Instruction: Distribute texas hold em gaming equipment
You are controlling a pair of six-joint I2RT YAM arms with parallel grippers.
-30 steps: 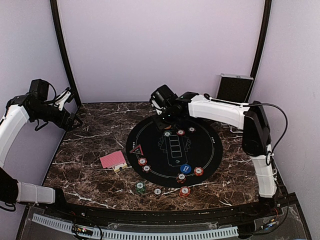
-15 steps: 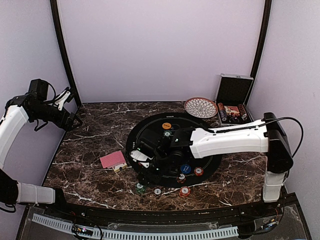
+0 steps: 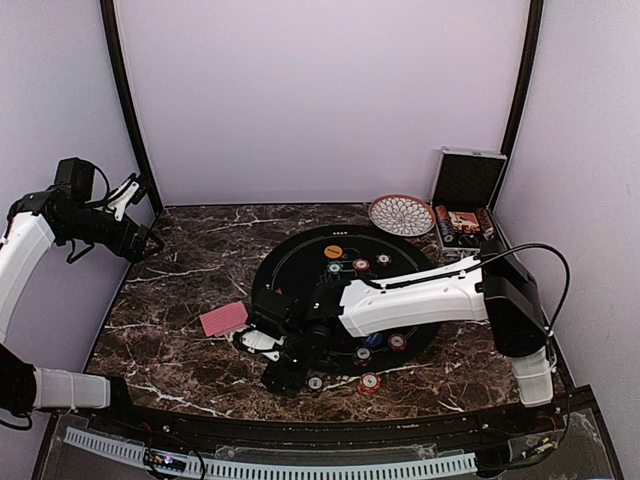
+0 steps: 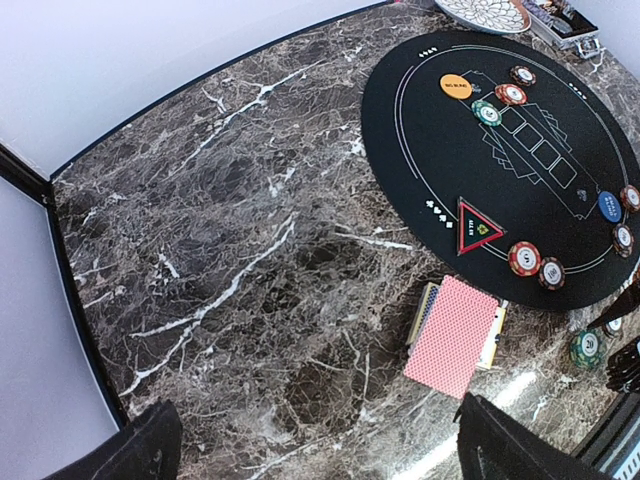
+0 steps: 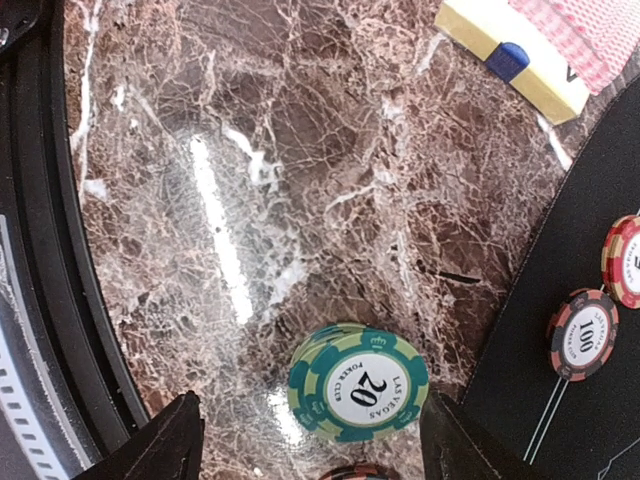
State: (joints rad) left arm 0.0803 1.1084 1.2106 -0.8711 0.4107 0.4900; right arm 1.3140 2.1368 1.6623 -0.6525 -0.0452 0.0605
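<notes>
The pink-backed card deck (image 3: 223, 318) lies on the marble just left of the black round mat (image 3: 420, 290). An orange button (image 3: 333, 251) and several chips sit on the mat's far side, and more chips (image 3: 397, 342) lie along its near rim. My right gripper (image 3: 278, 372) reaches over the mat's near left edge. In its wrist view it (image 5: 310, 440) is open, low over a green 20 chip stack (image 5: 358, 383) that lies between its fingers (image 5: 165, 440) without touching them. My left gripper (image 3: 145, 240) hangs open, high at the far left, empty (image 4: 320, 455).
A patterned bowl (image 3: 401, 214) and an open silver case (image 3: 462, 205) stand at the back right. The deck (image 5: 520, 50) lies beyond the green stack, and a 100 chip (image 5: 582, 333) rests on the mat edge to its right. The table's front rail (image 5: 60, 300) is close by.
My right arm swung from the mat's far side across to its near left edge, over the green chips, and its jaws opened wider. The left arm stayed put.
</notes>
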